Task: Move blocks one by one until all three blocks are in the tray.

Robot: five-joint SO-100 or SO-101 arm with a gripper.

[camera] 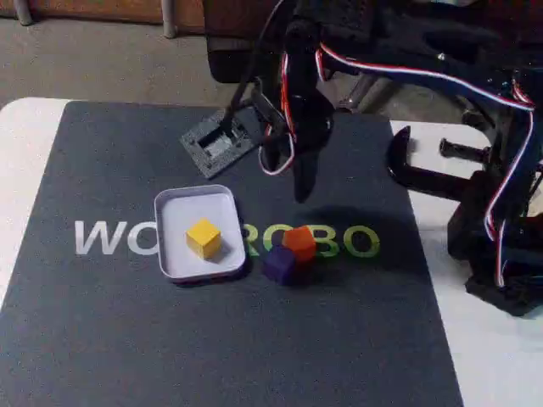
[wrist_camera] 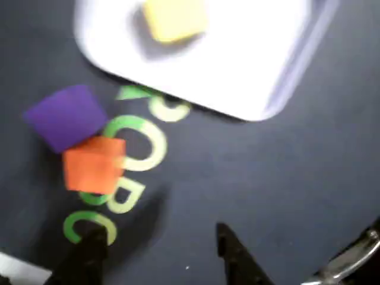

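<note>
The pale tray (camera: 181, 212) lies on the dark mat left of centre, and the yellow block (camera: 204, 238) sits inside it. Just right of the tray, the orange block (camera: 299, 243) and the purple block (camera: 278, 264) touch each other on the mat. My gripper (camera: 301, 192) hangs above the mat, a little behind the orange block. In the wrist view the tray (wrist_camera: 237, 59) with the yellow block (wrist_camera: 175, 21) is at the top, and the purple block (wrist_camera: 65, 116) and orange block (wrist_camera: 94, 164) are at the left. The gripper (wrist_camera: 160, 237) is open and holds nothing.
A black square printed part (camera: 219, 142) is fixed to the arm's wrist, above the mat. A black clamp (camera: 424, 178) and the arm's base with striped cables (camera: 501, 220) stand at the right. White tabletop borders the mat, whose front half is bare.
</note>
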